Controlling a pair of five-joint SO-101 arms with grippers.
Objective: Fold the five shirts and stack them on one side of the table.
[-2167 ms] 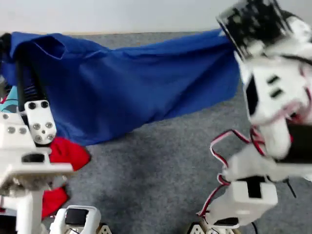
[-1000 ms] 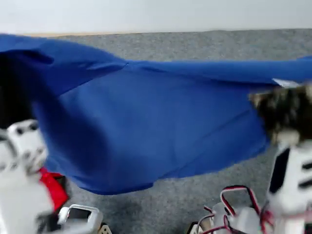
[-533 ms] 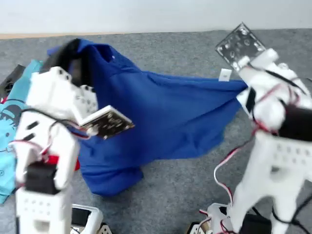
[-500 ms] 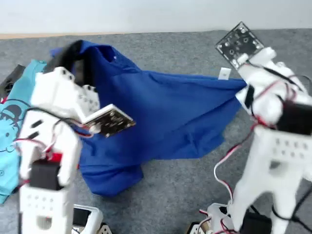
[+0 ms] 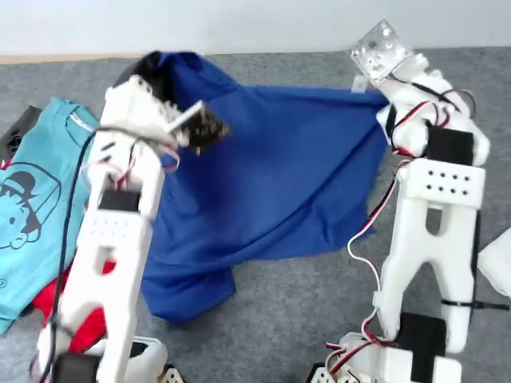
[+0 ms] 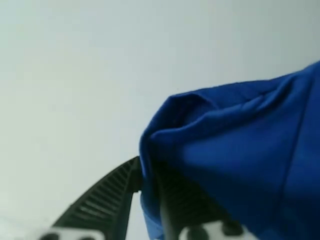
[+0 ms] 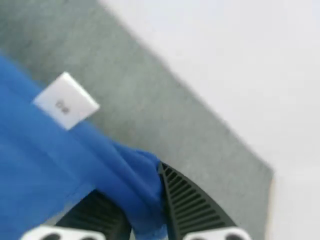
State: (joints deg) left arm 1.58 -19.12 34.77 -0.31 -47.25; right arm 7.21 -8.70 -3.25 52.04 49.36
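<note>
At the left edge a teal printed cotton shirt [image 5: 36, 183] lies loose beside a crumpled red cloth garment [image 5: 56, 307], neither folded. The left end effector [image 6: 145, 177] is clamped on the large blue cotton shirt [image 5: 295, 175] and the right end effector [image 7: 145, 205] grips its far right edge. Together they hold it up, its near hem heaped on the grey felt surface [image 5: 279, 327]; folding looks barely begun, with no stack made

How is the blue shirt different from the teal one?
The blue shirt is plain; the teal shirt has a cartoon face. The blue shirt is held up by the left gripper and right gripper; the teal shirt lies on the table. Both are unfolded.
</note>
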